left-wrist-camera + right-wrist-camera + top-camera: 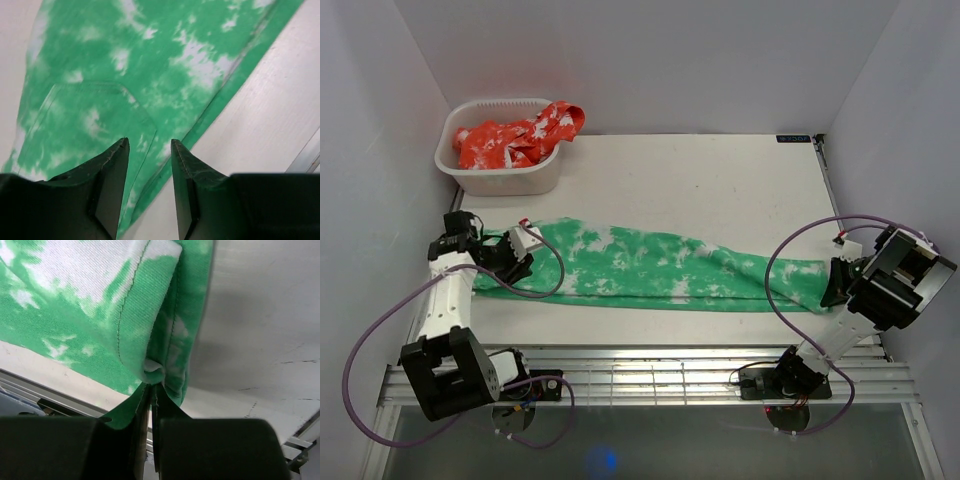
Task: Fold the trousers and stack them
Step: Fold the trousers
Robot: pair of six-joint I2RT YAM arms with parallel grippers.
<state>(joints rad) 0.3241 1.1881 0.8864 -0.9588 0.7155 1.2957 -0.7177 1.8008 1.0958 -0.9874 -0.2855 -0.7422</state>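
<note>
The trousers point(650, 265), bright green with white blotches, lie stretched flat from left to right across the table point(720, 180). At their left end my left gripper point(520, 262) is low over the cloth. In the left wrist view its jaws point(150, 145) stand apart over the trousers' near edge point(150, 60), beside a stitched pocket point(90, 115), with nothing clamped between them. At the right end my right gripper point(830, 290) is shut on the trousers. In the right wrist view the hem point(165, 130) bunches up where the closed fingertips point(152, 387) pinch it.
A white basket point(505, 103) at the back left holds a red and white cloth point(520, 135) that spills over its right rim. A metal rail point(650, 375) runs along the table's near edge. White walls close in both sides.
</note>
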